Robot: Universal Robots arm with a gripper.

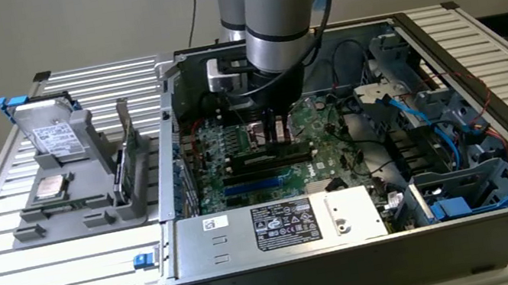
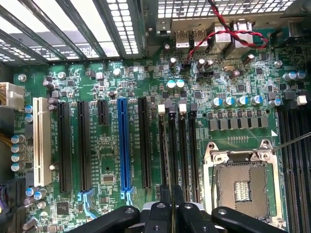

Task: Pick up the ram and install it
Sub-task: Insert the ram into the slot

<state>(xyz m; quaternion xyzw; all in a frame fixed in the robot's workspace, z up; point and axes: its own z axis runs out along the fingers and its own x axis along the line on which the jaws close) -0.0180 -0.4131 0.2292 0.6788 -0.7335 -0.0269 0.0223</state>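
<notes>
Jaws of the gripper [image 2: 171, 193] clamp the ram [image 1: 270, 132], a thin upright strip over the memory slots [image 2: 177, 145] at 12 o'clock from the power supply [image 1: 278, 223]; its chips and label cannot be made out.

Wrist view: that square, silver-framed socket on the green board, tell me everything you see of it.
The socket is a square, shiny metal frame around a dark recessed bed of fine contacts with a small pale patch at its centre. It is empty: no chip sits in it. It lies flat on the green motherboard, between rows of long black slots. A thin metal lever slants away from one corner.
</notes>
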